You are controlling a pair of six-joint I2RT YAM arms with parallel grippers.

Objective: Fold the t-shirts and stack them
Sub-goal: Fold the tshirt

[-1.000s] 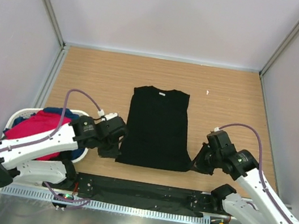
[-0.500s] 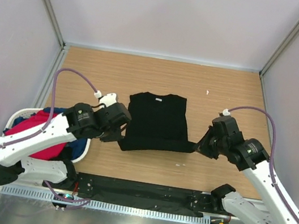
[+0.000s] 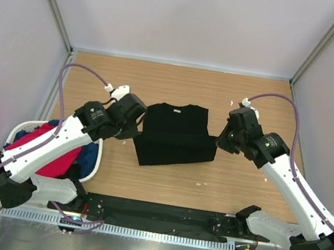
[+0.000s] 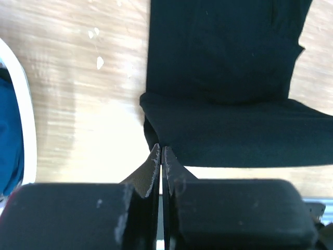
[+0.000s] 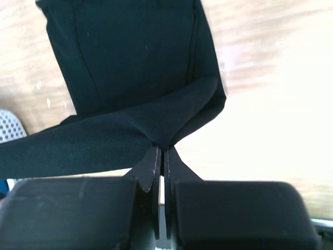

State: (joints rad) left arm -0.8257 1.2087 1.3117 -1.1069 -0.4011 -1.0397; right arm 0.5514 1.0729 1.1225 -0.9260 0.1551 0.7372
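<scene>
Centre of top view: black t-shirt, plain, on bench, collar toward the upper edge. Lower half doubled over the upper. Hem raised at both corners, sagging between them. Lower left of frame: red t-shirt and blue t-shirt, crumpled, heaped together.

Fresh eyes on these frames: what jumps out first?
The black t-shirt lies in the middle of the table, its near hem doubled back toward the collar. The left end effector and right end effector are each shut on a hem corner, stretching it between them. At the near left, a white basket holds a red shirt and a blue shirt.
</scene>
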